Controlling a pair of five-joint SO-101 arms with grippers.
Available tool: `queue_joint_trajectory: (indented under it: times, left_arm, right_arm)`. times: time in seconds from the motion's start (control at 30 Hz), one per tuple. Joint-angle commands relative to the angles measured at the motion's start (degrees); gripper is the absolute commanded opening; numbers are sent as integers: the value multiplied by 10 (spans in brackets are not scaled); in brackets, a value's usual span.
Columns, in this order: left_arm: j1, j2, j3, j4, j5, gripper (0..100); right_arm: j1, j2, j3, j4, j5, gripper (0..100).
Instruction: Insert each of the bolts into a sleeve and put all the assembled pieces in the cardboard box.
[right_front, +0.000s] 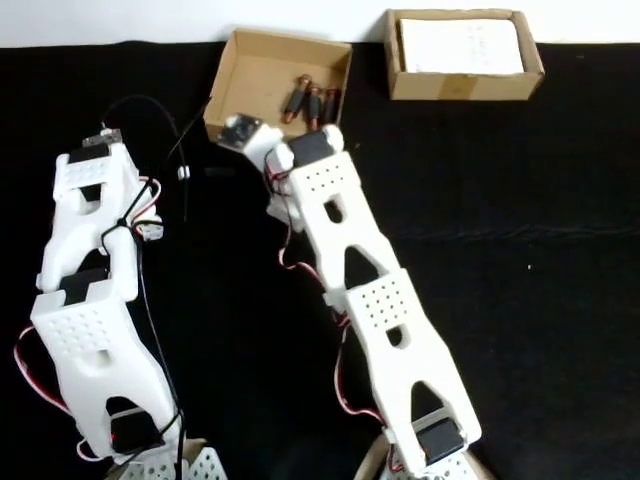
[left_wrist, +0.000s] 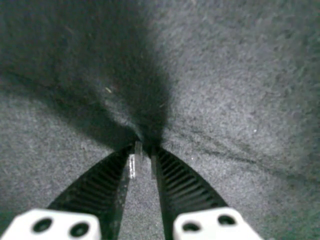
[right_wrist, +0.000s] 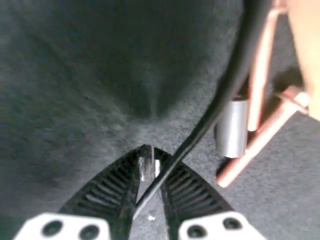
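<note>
The open cardboard box (right_front: 240, 70) sits at the table's back, with several copper-and-dark assembled pieces (right_front: 310, 100) lying inside. On the black cloth left of the box lies a small pale fitting on a black cable. A sleeve (right_wrist: 231, 127) appears upright in the right wrist view, ahead of my right gripper (right_wrist: 149, 152), which is shut and empty. Thin copper-coloured rods (right_wrist: 260, 75) stand next to the sleeve; I cannot tell what they are. My left gripper (left_wrist: 144, 150) is shut over bare cloth, holding nothing.
A black cable (right_wrist: 210, 120) crosses just in front of the right fingers and loops beside the left arm (right_front: 90, 250). The right arm (right_front: 360, 270) stretches toward the box's near-left corner. A second cardboard box (right_front: 465, 82) with white paper stands at the back right.
</note>
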Motion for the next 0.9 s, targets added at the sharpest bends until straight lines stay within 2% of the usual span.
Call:
queue_joint_trajectory:
  times: [0.0, 0.17, 0.3, 0.37, 0.7, 0.87]
  left_arm:
    - [1, 2, -18, -9, 4, 38]
    - [0, 2, -17, -9, 4, 38]
    - [0, 2, -17, -9, 4, 37]
    - [0, 2, -17, -9, 4, 37]
    - [-1, 2, -15, -9, 25, 37]
    - [-2, 2, -15, -9, 33, 37]
  right_arm:
    - [-21, -90, 22, 5, -12, 6]
    - [-20, -123, 48, 3, -11, 23]
    - [0, -121, 50, -57, -13, 150]
    - [7, -113, 50, -94, -13, 183]
    - [19, 37, 44, -198, -14, 182]
    - [39, 59, 44, -209, -13, 181]
